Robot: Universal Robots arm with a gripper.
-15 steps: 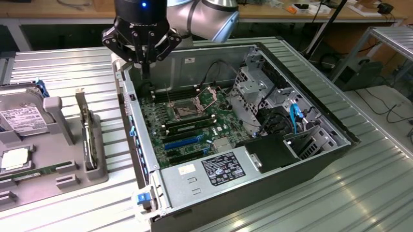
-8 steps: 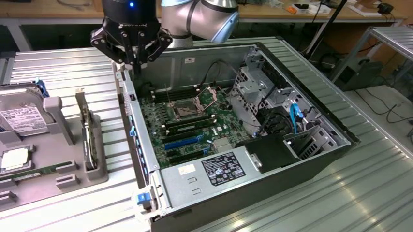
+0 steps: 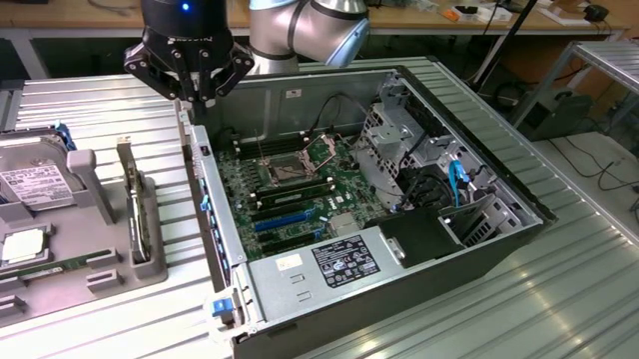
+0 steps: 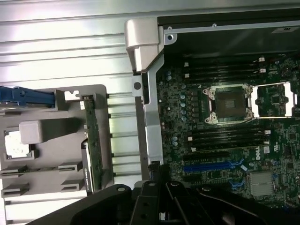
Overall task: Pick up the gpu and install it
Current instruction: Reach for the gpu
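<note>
Jaws of the black gripper are clenched shut and hold nothing. It hangs over the far end of the side wall of the open black-and-silver computer tower case, the wall on the exterior view's left, just above the rim

The gpu, a thin flat card seen edge-on, stands upright in a slot of the grey plastic holder tray. The tray lies on the ribbed silvery metal table, to the exterior view's left of the case. The card is nearer than the gripper, well apart from the jaws, no contact, not picked up yet

In the wrist view I see the gripper over the case's side wall. The gpu shows as a slim green-edged strip in the tray, with a band of bare table between tray and case

A boxy silver hard drive with a white label sits in the same tray, further to the exterior view's left. Inside the case I see the green motherboard and a blue expansion slot
</note>
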